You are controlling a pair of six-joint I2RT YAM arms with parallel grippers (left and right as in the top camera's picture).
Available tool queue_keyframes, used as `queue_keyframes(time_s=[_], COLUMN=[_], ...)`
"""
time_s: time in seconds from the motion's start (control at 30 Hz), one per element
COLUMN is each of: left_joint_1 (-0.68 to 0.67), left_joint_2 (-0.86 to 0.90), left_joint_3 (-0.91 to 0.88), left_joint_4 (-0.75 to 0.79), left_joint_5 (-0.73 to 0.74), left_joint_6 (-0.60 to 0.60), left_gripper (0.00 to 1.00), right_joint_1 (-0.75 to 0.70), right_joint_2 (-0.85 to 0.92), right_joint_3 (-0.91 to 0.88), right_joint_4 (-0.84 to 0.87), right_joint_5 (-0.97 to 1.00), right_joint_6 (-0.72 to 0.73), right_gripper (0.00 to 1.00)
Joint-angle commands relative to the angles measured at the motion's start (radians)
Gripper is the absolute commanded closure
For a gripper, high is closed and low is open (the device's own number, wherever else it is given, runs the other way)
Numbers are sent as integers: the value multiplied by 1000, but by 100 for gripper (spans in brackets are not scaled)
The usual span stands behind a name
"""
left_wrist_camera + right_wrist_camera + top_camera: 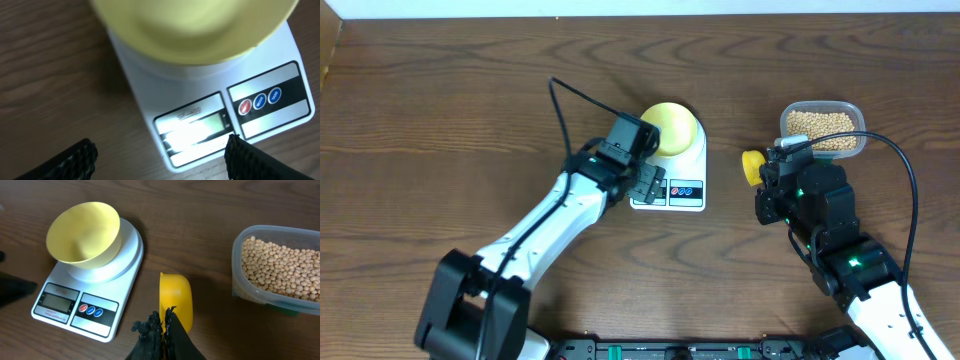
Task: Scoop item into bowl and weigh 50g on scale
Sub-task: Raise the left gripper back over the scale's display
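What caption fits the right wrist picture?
Shut right gripper holds a yellow scoop between the bowl on the scale and a tub of beans.

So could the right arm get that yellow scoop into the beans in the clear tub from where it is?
Probably yes. The right gripper is shut on the yellow scoop, and the clear tub sits open-topped just beside it. Nothing stands between them or covers the beans.

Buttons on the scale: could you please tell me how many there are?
3, in a row beside the display of the scale: red button nearest it, middle blue button, then outer blue button. None seems hidden.
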Motion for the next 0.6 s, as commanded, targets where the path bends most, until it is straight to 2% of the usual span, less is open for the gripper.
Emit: queue_keyframes(time_s=[0.0, 0.57], left_joint_1=[-57, -78], left_joint_2=[50, 132], left_joint_3=[-4, -4], left_joint_4=[43, 107], left_joint_5=[-2, -2], left_joint_6=[18, 17], left_gripper=[16, 16], right_joint_1=[-7, -7], right_joint_2=[5, 5], right_joint_3=[16, 15], right_joint_4=[2, -5], right_joint_5=[12, 12], right_joint_6=[-14, -14], right_gripper=[99, 99])
